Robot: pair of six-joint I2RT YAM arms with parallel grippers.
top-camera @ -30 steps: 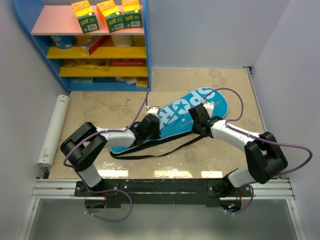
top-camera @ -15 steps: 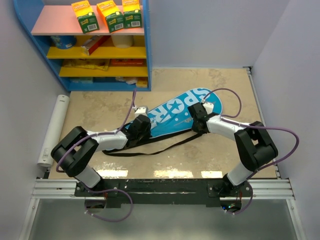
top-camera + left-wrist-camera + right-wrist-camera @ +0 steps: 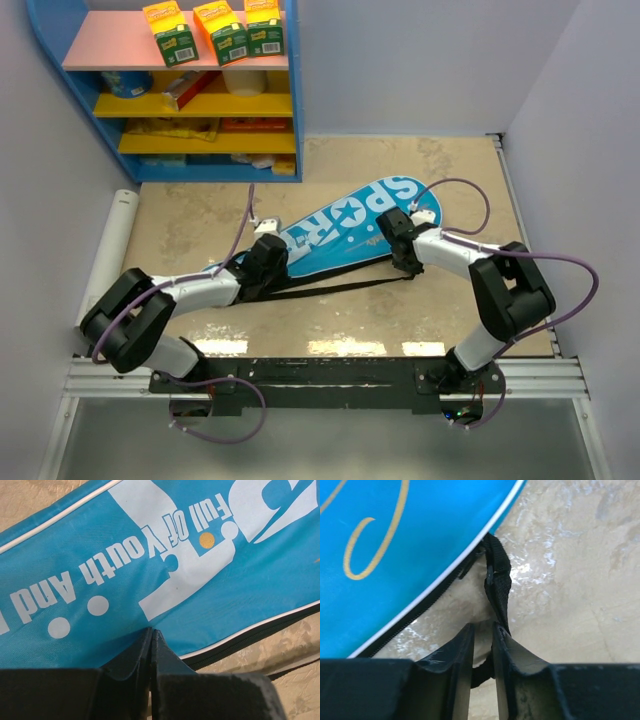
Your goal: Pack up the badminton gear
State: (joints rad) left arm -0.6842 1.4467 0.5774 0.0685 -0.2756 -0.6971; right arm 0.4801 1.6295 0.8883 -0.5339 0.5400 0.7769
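Where the bag (image 3: 340, 235) lay diagonally across mid-worktop (image 3: 190, 215), the left gripper (image 3: 151, 631) sat fully closed against its narrow end — hold on fabric unclear. The right gripper (image 3: 482, 627) stood barely parted, black strap (image 3: 497, 580) running between its fingers. Both arms reached low, elbows outboard.

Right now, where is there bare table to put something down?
There's a bare patch of table between the shelf and the blue bag, and another at the far right corner past the bag's wide end. The middle is crowded: the bag, its black strap, the left gripper and the right gripper fill it.
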